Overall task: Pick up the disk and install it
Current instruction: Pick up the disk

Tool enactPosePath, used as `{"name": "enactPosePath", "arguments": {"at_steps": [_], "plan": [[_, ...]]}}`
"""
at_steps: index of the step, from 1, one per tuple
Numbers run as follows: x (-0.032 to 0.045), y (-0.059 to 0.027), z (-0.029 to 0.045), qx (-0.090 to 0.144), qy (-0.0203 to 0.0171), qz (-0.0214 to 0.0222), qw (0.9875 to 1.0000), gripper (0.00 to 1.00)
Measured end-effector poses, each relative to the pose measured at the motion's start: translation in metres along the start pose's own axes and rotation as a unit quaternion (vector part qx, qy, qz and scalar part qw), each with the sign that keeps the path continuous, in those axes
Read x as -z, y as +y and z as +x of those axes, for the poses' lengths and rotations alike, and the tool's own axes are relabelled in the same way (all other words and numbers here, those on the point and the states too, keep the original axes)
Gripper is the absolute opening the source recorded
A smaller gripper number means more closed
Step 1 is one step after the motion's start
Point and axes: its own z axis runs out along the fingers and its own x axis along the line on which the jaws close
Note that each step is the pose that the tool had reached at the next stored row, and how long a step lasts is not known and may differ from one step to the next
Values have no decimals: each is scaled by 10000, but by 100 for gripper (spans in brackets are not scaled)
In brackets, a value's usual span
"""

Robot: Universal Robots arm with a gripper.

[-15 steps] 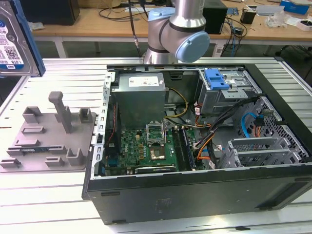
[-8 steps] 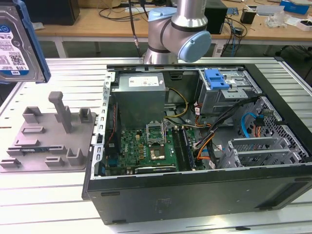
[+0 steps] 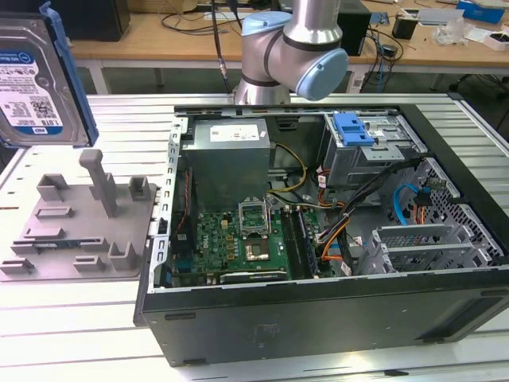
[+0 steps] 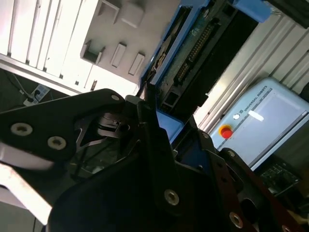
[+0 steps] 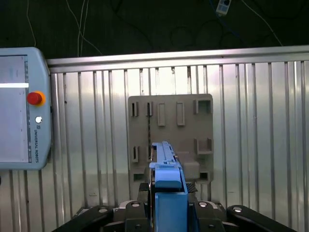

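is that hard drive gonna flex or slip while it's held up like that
Probably stiff: the disk is a metal-cased slab and shows no sag held upright. Likely dense for its size. Slip looks possible, since the end effector grips it by a smooth blue plastic rail along one narrow edge.

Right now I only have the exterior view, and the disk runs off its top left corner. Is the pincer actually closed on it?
Observer: Yes. In the second wrist view the pincer is shut on the disk, gripping it at its blue-railed end.
Operator: Is anything lying on the table outside my picture?
Observer: In the first wrist view a teach pendant lies on the ribbed table beside the grey fixture plate, apart from it.
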Motion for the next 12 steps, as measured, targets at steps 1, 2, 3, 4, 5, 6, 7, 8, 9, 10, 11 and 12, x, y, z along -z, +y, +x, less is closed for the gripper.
{"name": "enactPosePath", "arguments": {"at_steps": [1, 2, 3, 4, 5, 6, 7, 8, 9, 10, 11, 12], "plan": [[-3, -36, 29, 1, 0, 0, 10000, 37], [-4, -64, 52, 2, 0, 0, 10000, 37], [-7, -121, 100, 0, -1, -1, 10000, 37], [-9, -153, 126, 1, 0, -2, 10000, 37], [-11, -192, 158, 1, 0, -2, 10000, 37], [-12, -221, 182, 1, 0, -3, 10000, 37], [-13, -251, 208, 0, 0, -4, 10000, 37], [-16, -305, 250, 2, 0, -4, 10000, 37], [-18, -348, 285, 1, 0, -5, 10000, 37], [-20, -378, 308, 1, 0, -6, 10000, 37], [-22, -436, 353, 2, 0, -7, 10000, 37], [-25, -496, 399, 1, 0, -8, 10000, 37]]}}
